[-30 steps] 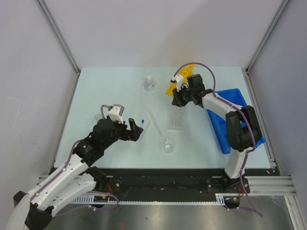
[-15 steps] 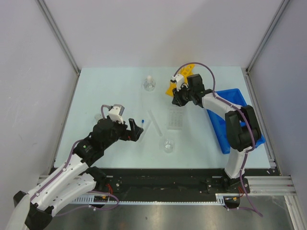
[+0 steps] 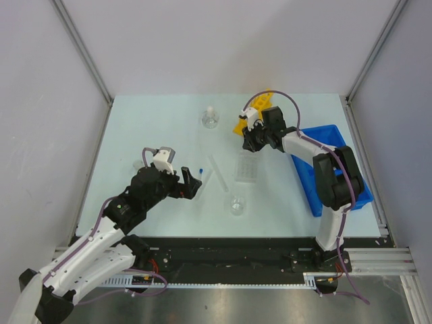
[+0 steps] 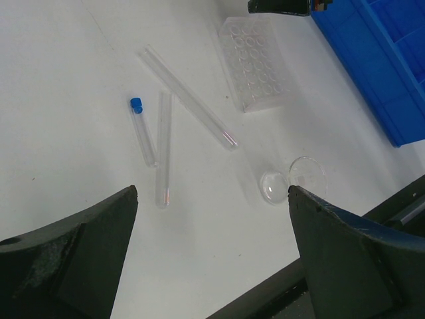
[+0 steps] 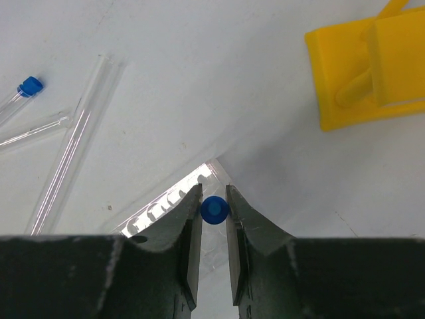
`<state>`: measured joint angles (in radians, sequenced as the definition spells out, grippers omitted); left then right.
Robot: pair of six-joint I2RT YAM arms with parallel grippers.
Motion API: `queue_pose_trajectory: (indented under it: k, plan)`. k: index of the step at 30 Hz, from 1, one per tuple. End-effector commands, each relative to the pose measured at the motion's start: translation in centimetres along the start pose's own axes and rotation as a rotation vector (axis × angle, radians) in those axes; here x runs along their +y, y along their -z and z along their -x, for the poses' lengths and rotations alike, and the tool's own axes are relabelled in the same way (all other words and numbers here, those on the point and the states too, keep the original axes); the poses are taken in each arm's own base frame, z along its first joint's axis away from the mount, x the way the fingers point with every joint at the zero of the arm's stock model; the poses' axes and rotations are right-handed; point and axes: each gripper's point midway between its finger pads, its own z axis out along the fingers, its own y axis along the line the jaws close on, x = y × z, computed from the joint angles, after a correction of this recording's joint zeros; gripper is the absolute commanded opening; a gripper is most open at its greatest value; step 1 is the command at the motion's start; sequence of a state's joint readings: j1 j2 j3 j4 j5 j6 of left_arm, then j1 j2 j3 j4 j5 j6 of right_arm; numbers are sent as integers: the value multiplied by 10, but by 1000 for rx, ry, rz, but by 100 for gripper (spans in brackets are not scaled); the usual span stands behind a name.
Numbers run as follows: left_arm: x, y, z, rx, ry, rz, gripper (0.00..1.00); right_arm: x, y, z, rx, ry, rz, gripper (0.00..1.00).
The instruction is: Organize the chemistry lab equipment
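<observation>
My right gripper (image 3: pixel 251 140) is shut on a thin blue-capped tube (image 5: pixel 214 209), which I see end-on between the jaws. It hangs over the far corner of the clear tray (image 5: pixel 166 198), also seen in the top view (image 3: pixel 247 167). The yellow holed rack (image 3: pixel 255 110) lies just beyond. My left gripper (image 3: pixel 193 183) is open and empty above the table. A blue-capped tube (image 4: pixel 142 131) and two uncapped clear tubes (image 4: pixel 163 151) lie in front of it. The small beaker (image 3: pixel 236 204) lies near the front. The flask with white stopper (image 3: pixel 210 119) stands at the back.
The blue compartmented bin (image 3: pixel 337 169) lies along the right edge of the table, under my right arm. Grey walls with metal posts close the table on three sides. The arm bases and a black rail run along the near edge.
My right gripper has moved slightly down with the tube in it. The left arm has not moved.
</observation>
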<state>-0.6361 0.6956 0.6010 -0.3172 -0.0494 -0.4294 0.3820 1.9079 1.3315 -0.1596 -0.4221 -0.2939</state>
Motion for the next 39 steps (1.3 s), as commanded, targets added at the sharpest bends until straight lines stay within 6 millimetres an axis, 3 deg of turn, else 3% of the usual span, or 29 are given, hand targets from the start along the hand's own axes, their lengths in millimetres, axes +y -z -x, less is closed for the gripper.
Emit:
queue_pose_trajectory:
  k: [1,21,25,31,39]
  plan:
    - [0,0,0,-6,25,-3,99,-1,-1,-6,22,29,4,25]
    - [-2,0,2,-10,29,-15,99,4,14,0,20,54,25,31]
    - [-3,1,3,-13,29,-16,99,3,21,9,-7,55,26,48]
    - [-2,0,1,-7,29,-15,99,-4,32,24,-61,36,31,65]
    - [-3,0,1,-5,29,-16,99,7,19,19,-25,-74,150,68]
